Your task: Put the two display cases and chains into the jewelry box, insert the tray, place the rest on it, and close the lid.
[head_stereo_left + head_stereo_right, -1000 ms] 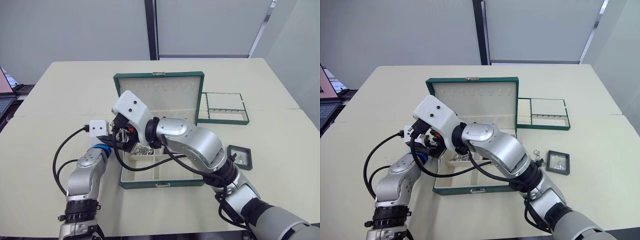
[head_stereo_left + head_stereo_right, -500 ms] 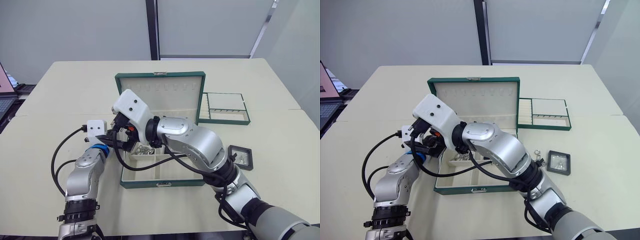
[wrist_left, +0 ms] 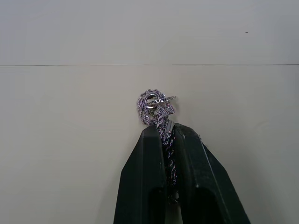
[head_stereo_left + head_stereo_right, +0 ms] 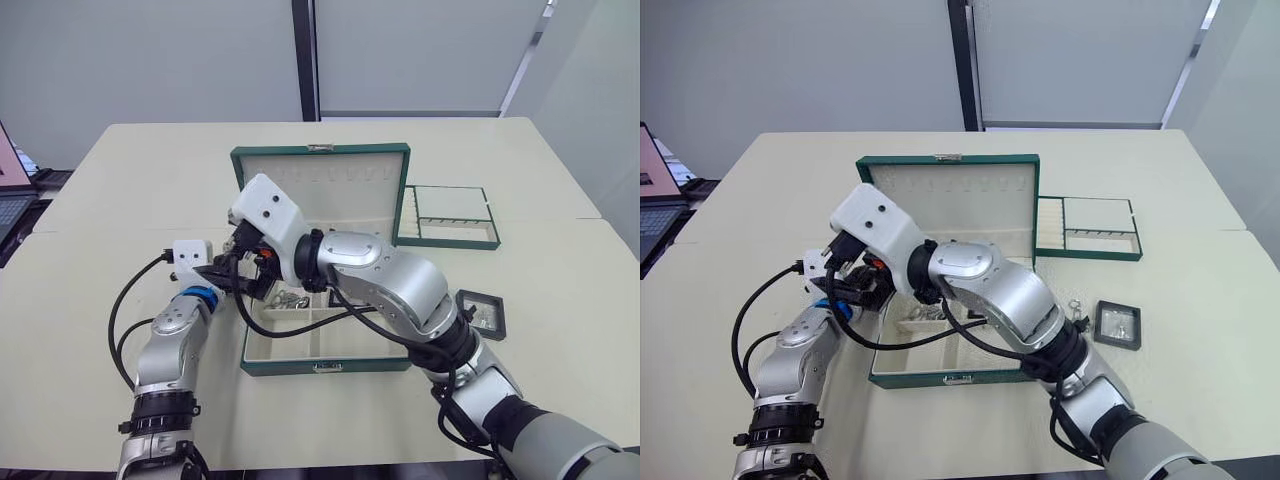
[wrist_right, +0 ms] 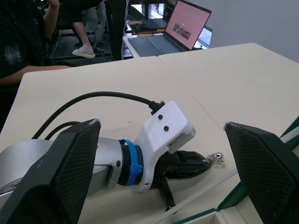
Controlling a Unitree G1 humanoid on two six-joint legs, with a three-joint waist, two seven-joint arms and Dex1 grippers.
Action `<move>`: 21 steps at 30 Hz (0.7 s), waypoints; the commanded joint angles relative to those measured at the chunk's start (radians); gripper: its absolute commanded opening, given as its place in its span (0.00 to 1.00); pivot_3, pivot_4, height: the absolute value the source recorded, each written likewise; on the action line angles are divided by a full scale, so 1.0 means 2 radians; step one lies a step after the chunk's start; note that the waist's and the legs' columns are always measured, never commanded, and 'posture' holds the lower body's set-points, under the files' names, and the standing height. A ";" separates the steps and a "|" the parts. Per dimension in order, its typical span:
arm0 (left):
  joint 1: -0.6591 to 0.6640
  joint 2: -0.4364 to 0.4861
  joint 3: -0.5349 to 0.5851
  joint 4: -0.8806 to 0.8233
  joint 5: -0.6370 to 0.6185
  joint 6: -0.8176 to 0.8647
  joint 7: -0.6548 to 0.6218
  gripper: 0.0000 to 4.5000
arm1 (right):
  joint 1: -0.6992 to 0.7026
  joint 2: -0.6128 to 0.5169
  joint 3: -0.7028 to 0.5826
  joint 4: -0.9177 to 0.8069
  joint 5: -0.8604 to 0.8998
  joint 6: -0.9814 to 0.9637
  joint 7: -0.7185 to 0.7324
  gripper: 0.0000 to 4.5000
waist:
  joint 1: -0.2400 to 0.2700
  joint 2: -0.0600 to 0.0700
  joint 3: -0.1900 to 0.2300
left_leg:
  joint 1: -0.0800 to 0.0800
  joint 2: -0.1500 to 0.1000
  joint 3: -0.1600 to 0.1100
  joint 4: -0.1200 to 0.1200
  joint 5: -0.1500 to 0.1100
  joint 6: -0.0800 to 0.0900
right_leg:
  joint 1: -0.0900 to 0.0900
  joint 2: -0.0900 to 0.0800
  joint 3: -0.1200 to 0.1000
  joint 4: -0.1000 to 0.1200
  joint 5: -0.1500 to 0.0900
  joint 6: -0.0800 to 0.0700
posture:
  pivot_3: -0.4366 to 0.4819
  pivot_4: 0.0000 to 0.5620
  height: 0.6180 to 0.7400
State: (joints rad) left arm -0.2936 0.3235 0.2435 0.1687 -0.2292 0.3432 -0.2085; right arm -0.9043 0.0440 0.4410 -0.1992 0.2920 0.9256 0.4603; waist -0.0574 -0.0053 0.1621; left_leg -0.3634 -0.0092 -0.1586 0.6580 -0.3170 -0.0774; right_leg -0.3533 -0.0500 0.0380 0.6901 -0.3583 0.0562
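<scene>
My left gripper (image 3: 164,135) is shut on a thin silver chain (image 3: 155,105), whose bunched end and ring stick out past the fingertips just above the table. It sits just left of the open dark green jewelry box (image 4: 320,368), near the box's left wall. My right gripper (image 5: 161,123) stands open right above the left gripper (image 5: 201,164). Another chain (image 4: 290,299) lies in a rear compartment of the box. The lid (image 4: 320,185) stands upright behind. One display case (image 4: 481,312) lies on the table right of the box. The tray (image 4: 447,215) rests at the back right.
A small silver ring piece (image 4: 1076,308) lies between the box and the display case. A laptop (image 5: 180,28) stands on a neighbouring table to the left, and a seated person (image 5: 18,37) is beside it. The near table in front of the box is bare.
My left gripper's fingers have closed on the chain beside the box's left wall. The right arm has shifted only slightly above it.
</scene>
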 commanded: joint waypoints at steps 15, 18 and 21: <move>0.090 0.092 0.094 -0.224 -0.100 0.110 -0.061 0.00 | -0.048 -0.065 -0.073 -0.001 0.041 -0.023 0.094 1.00 | -0.014 0.000 0.000 | 0.000 0.000 -0.001 -0.006 0.001 -0.002 | -0.004 -0.001 0.000 0.000 0.000 0.000 | 0.48 0.27 1.00; 0.089 0.119 0.120 -0.238 -0.130 0.124 -0.085 0.00 | -0.047 -0.077 -0.078 -0.002 0.047 -0.030 0.112 1.00 | -0.013 0.000 0.000 | 0.000 0.000 -0.001 -0.006 0.001 -0.002 | -0.004 -0.002 0.000 0.000 0.000 0.000 | 0.48 0.27 1.00; 0.097 0.156 0.146 -0.251 -0.170 0.145 -0.129 0.00 | -0.044 -0.093 -0.083 -0.007 0.054 -0.035 0.125 1.00 | -0.013 0.000 0.000 | 0.000 0.000 -0.001 -0.006 0.001 -0.002 | -0.004 -0.002 0.000 0.000 0.000 0.000 | 0.48 0.27 1.00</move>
State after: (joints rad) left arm -0.1082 0.5969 0.4851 -0.2783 -0.5182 0.6221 -0.4147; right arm -0.9748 -0.1356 0.3047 -0.1779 0.3784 0.8793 0.6931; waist -0.0844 -0.0057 0.1623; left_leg -0.3641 -0.0092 -0.1613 0.6450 -0.3148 -0.0813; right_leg -0.3620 -0.0535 0.0376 0.6894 -0.3582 0.0561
